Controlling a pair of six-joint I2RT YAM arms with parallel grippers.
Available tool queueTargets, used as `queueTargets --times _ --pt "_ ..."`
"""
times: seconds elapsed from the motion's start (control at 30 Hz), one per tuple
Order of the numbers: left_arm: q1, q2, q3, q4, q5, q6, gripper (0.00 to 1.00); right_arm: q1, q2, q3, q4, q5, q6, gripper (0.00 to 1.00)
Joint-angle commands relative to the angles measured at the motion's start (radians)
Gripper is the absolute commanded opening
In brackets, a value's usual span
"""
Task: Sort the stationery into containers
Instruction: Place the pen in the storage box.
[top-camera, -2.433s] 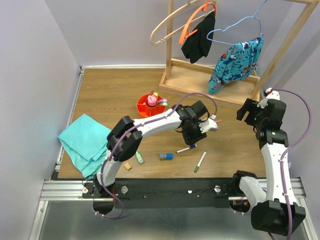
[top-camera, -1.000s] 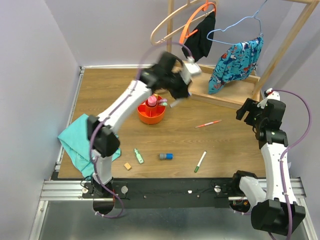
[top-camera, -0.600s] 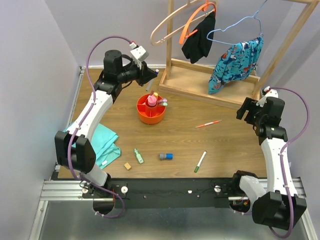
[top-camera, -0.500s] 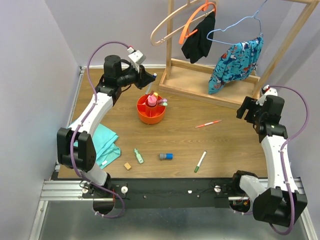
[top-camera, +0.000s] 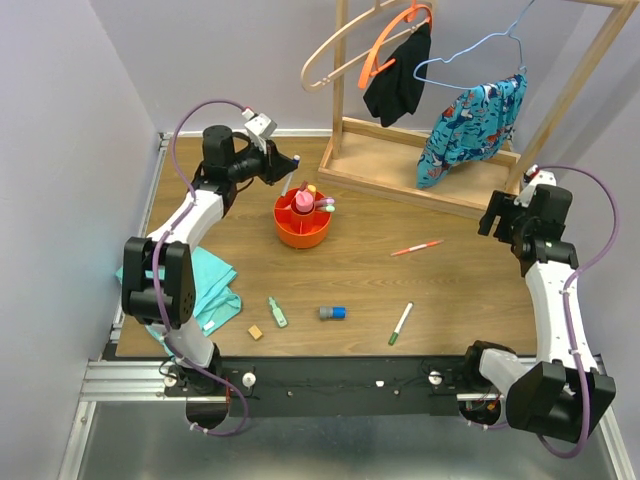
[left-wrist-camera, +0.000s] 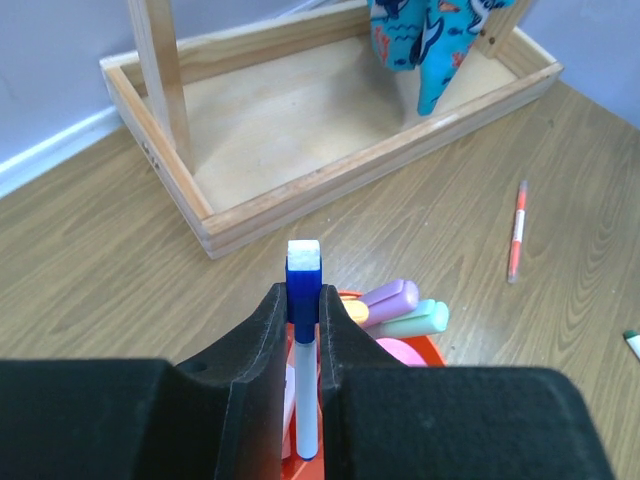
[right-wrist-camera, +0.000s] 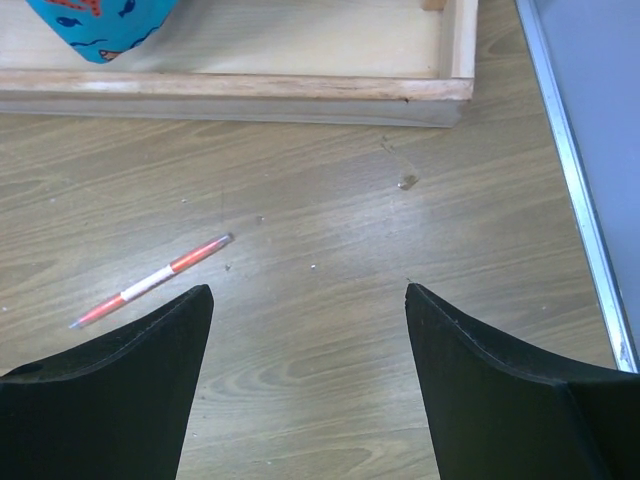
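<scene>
Marker (left-wrist-camera: 307, 400) with a blue cap and a white body is pinched upright between the closed fingers of the left tool (left-wrist-camera: 303, 295). It hangs just off the upper-left edge of the orange organiser (top-camera: 302, 232), near centre frame in the top view. Pastel highlighters (left-wrist-camera: 398, 308) stand in the organiser. Lower in the frame, on the tabletop (top-camera: 220, 200), lie a red marker (top-camera: 417, 247), a green-capped marker (top-camera: 401, 323), a blue-grey piece (top-camera: 332, 313), a green highlighter (top-camera: 277, 312) and a tan cube (top-camera: 256, 332). At the right edge the right tool (right-wrist-camera: 307, 292) hangs with its jaws wide apart, holding nothing.
</scene>
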Motion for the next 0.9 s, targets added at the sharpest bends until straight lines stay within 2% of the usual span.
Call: queueTargets --times 0.0,0.27,0.57,0.77,0.87 --pt "0.011 0.066 -0.024 0.053 0.032 0.025 0.18 -0.038 0.004 0.032 -0.019 0.016 -0.022 0.86" --pt "0.016 0.141 -0.029 0.088 0.043 0.020 0.20 -0.075 -0.005 0.030 -0.050 0.004 -0.022 0.85" --pt "0.019 0.120 -0.073 0.045 0.049 0.068 0.28 -0.087 -0.019 0.003 -0.048 -0.011 -0.022 0.85" --pt "0.020 0.077 -0.088 -0.027 0.018 0.108 0.37 -0.087 -0.025 -0.013 -0.038 -0.024 -0.014 0.85" --pt "0.025 0.029 -0.056 -0.067 0.000 0.114 0.48 -0.087 -0.030 -0.019 -0.033 -0.033 -0.008 0.85"
